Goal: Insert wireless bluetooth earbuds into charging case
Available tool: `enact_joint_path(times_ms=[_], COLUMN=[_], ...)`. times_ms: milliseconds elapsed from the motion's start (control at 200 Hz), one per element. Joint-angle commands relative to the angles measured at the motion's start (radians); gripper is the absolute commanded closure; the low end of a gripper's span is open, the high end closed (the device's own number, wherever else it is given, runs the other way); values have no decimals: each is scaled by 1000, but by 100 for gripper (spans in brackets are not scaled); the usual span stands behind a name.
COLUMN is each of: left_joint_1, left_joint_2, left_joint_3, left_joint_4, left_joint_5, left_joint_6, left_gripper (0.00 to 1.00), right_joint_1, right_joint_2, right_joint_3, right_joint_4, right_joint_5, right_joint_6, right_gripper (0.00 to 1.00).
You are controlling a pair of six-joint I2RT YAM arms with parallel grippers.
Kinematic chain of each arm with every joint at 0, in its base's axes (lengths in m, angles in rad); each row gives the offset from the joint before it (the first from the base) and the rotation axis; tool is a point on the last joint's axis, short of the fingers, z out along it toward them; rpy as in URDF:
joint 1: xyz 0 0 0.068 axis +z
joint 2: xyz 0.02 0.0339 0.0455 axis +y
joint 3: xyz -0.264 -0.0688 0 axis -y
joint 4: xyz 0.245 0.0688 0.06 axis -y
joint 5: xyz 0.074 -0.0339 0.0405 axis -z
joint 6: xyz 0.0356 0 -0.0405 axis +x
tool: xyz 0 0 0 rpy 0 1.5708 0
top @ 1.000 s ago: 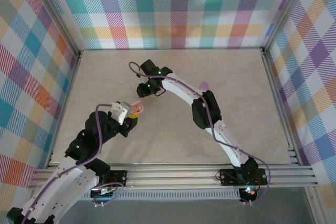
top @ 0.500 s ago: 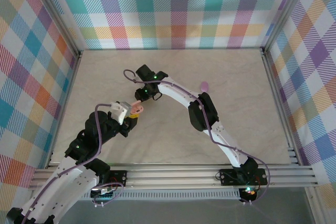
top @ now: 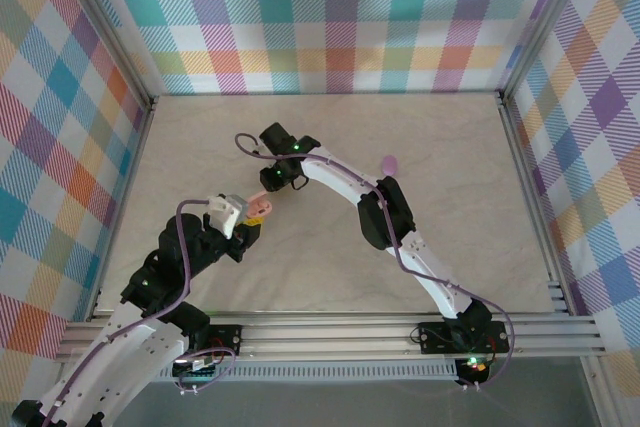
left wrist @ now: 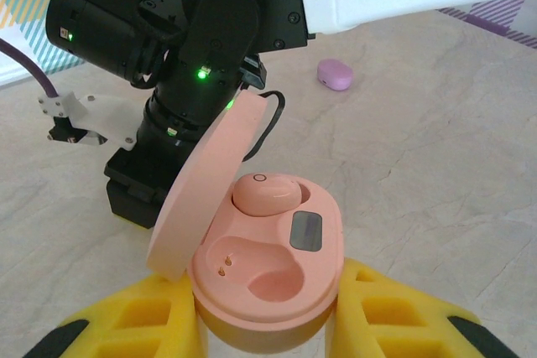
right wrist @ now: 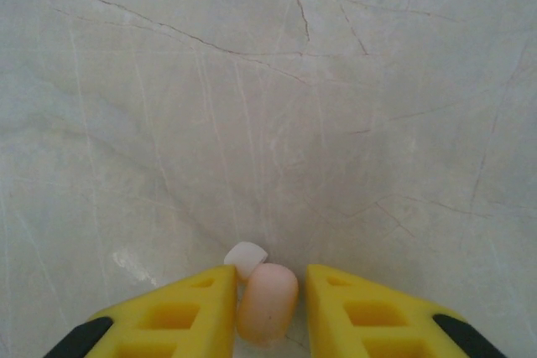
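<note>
The pink case (left wrist: 268, 291) is squeezed tight between the two yellow fingers (left wrist: 394, 316) of the left claw (left wrist: 268, 329) and is held upright. Its lid (left wrist: 210, 182) is flipped open and leans back to the left. Inside, two little beds can be seen. One pale pink earbud (left wrist: 262, 193) is tucked into the far bed, and the near bed is bare. Right behind the lid, the black end of the right arm (left wrist: 210, 48) is seen, very close. A purple case (left wrist: 336, 74) is seen shut on the table (left wrist: 436, 173), well away to the right. From above, the right claw (top: 270, 185) is found just beside the pink case, a little past it. In the right claw's own view, a second pale pink earbud (right wrist: 268, 303) with a small white tip is seen between its yellow fingers (right wrist: 185, 308), with the table behind it. The fingers are drawn in close on both sides of it. It cannot be told whether the earbud is truly pinched or only sits between them.
</note>
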Motion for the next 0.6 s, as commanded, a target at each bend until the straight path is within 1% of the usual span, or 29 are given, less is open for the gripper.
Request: enact_joint_path(times_ms=[0,190,220,420,480,595], left_joint_1=[-8,-8,-8,-8,-7,-8], left_joint_2=[-6,9,12,28,33,55], left_joint_3=[-3,-4,-4,-2,2,16], left_joint_4=[9,17,53,72,76,76], left_joint_5=[10,14,16,28,33,44], left_joint_6=[-10,-13,-13,-18,-18,-9], left_gripper=[90,90,90,90,90,90], right_joint_1=[12,8,7,-25,-42,-85], right_joint_2=[-5,-110,-124,-228,-278,-411], right_joint_3=[-7,-176,-200,-345,-418,-649], right_joint_4=[-6,57,66,94,109,182], right_joint_5=[7,45,47,41,35,16], right_joint_6=[-50,-94,-98,-74,-75,-97], right_gripper=[73,76,76,78,77,77])
